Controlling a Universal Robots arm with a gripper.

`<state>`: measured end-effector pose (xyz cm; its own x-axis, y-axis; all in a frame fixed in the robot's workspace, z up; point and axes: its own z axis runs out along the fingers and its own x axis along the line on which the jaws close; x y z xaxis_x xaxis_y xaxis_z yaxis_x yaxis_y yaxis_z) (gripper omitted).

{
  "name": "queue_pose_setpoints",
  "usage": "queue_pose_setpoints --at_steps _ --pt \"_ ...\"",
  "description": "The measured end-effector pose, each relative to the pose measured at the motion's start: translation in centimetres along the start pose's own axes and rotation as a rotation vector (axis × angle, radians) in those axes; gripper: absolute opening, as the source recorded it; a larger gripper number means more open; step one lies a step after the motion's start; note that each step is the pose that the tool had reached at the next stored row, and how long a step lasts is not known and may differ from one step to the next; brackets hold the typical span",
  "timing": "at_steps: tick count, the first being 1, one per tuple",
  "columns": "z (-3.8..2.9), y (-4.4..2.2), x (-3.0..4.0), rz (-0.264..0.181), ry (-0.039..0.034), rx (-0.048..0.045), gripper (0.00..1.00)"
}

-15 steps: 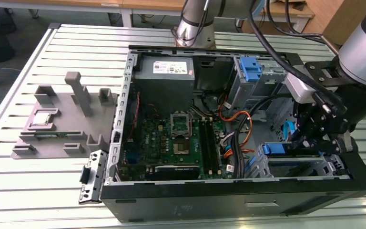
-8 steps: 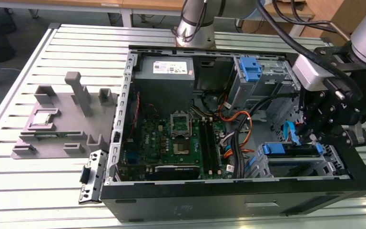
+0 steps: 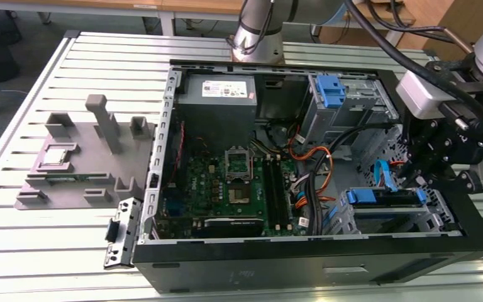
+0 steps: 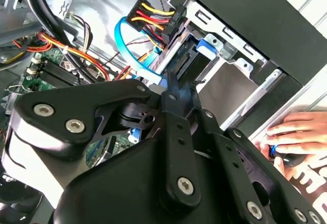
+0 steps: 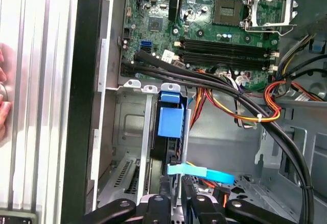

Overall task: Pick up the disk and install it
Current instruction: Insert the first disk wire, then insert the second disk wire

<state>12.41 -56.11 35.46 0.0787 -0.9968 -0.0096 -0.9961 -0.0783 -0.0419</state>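
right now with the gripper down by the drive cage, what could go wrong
1. The gripper sits by the top of the drive cage, close to the flat blue cable and the orange and yellow wires; any move could snag them.
2. The disk stands edge-on in the metal cage; a skewed push might jam its blue rails.
3. A person's hand rests just outside the case, near the arm.

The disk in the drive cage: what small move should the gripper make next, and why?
Probably push the disk slightly deeper into the drive cage: in the first wrist view it stands edge-on in the slot, with the gripper directly behind it.
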Motion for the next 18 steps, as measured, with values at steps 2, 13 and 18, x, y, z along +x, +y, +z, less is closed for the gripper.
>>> queue_pose_setpoints --at_steps 2,13,18 --pt "-0.14 -0.01 0.0 0.0 -0.0003 0.0 0.23" --pt "-0.18 -0.02 0.0 0.002 -0.0001 0.0 0.23" --pt "-0.29 -0.02 0.0 0.002 -0.0001 0.0 0.23"
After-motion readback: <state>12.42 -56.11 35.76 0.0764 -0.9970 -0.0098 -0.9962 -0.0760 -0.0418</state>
